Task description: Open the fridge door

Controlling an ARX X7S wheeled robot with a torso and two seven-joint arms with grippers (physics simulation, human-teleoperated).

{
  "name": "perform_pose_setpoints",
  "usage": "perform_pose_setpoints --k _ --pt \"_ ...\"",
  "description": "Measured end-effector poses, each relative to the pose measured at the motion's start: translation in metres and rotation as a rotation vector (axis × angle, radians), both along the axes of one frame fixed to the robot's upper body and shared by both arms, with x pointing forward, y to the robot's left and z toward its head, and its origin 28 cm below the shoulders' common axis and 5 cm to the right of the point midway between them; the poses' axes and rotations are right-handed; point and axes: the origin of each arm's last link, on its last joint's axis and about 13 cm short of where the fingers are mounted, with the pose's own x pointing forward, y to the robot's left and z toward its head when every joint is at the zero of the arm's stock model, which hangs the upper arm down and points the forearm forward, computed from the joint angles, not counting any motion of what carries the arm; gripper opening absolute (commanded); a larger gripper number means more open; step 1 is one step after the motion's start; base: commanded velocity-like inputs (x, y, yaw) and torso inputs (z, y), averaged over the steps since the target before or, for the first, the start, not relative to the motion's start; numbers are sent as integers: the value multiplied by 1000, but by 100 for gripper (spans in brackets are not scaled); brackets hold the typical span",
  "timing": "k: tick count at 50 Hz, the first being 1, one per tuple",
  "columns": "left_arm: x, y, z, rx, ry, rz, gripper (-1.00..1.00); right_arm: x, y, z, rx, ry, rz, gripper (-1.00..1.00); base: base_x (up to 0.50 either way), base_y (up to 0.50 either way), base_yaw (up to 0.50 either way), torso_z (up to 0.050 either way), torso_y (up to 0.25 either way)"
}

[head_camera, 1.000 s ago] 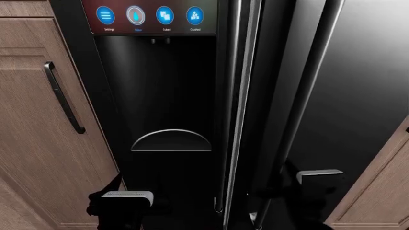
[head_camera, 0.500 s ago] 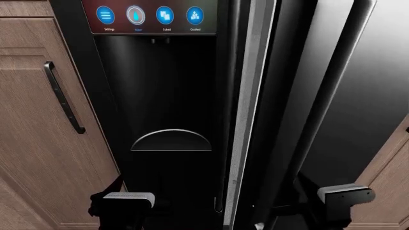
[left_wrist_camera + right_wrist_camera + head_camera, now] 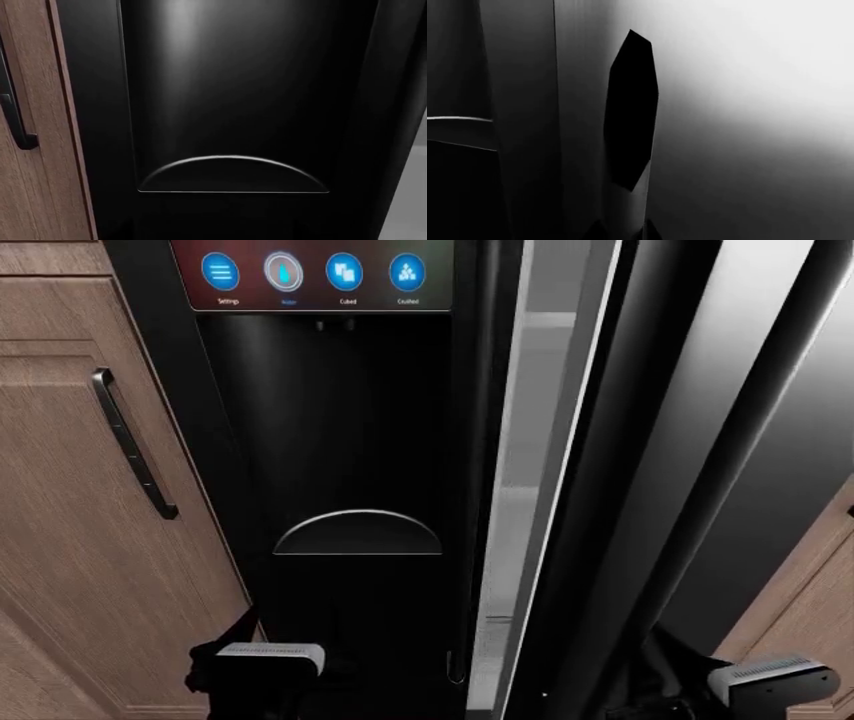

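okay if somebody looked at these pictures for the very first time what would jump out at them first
Probably the row of glowing blue icons on the touch panel at the top of the narrower black door, above the dark dispenser recess. Next, the bright pale strip of the gap just right of it, where the fridge door stands ajar, its long bar handle slanting across the glossy black. At far left is a wooden cabinet door.

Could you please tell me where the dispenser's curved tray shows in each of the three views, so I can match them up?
Head view: the tray sits low and centre-left, under the blue-icon panel.
Left wrist view: tray low in the picture, spanning most of the recess.
Right wrist view: probably the pale curved line at one edge, too dark to be sure.
Shared landmark: the cabinet handle beside the dispenser door, also in the left wrist view.
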Motion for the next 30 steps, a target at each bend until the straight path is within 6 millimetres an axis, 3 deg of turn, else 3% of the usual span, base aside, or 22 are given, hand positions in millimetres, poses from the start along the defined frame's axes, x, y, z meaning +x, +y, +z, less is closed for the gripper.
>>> perform_pose_setpoints --k 30 --pt "-1 0 2 5 -2 -6 100 -42 -44 18 -8 0 45 -100 0 -2 -2 2 4"
